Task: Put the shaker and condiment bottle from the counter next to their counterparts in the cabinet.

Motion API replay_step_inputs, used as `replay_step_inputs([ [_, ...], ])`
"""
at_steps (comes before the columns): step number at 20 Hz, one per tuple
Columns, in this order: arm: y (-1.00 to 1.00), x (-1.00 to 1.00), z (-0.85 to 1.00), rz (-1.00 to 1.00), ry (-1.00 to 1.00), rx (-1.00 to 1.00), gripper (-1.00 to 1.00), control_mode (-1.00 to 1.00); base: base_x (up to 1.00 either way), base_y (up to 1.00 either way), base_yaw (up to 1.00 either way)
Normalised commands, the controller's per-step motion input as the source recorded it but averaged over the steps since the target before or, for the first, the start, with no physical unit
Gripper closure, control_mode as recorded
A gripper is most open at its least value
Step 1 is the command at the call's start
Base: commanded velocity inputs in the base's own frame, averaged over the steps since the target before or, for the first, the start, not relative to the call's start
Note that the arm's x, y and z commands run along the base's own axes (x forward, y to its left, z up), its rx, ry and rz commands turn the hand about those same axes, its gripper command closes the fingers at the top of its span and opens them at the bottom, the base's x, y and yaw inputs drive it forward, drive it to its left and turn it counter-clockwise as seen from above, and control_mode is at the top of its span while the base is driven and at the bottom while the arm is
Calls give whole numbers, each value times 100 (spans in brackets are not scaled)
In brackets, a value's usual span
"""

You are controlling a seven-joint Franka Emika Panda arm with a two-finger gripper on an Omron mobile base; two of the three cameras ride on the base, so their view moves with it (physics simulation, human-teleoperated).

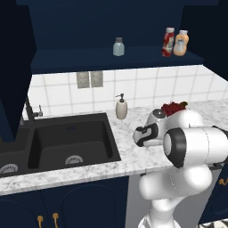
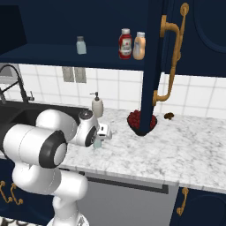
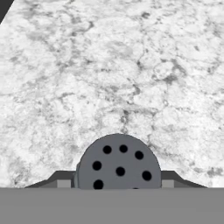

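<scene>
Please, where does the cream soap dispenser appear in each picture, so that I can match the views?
Left base view: soap dispenser stands at centre, on the counter, right of the black sink.
Right base view: left of centre, behind the gripper.
Hand view: not in it.
Shared landmark: the red bottle on the cabinet shelf.

Small pale blue-grey shaker (image 2: 97,143) mostly hidden behind the arm, its grey holed cap (image 3: 119,162) cut off low, tool (image 3: 118,186) tips barely visible.

Matt marbled stone counter (image 3: 131,65), smooth grey perforated cap on translucent shaker (image 3: 119,164), glossy tiles (image 1: 147,87).
</scene>
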Motion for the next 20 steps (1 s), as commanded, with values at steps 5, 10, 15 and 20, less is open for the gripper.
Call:
replay_step_inputs([
  [5, 0, 0, 51, 0, -6, 11, 100, -100, 0, 0, 0],
  [10, 0, 0, 66, 0, -5, 3, 100, -100, 0, 0, 0],
  [15, 5, 0, 71, 0, 0, -3, 100, -100, 0, 0, 0],
  [20, 2, -5, 82, 0, 0, -2, 100, -100, 0, 0, 0],
])
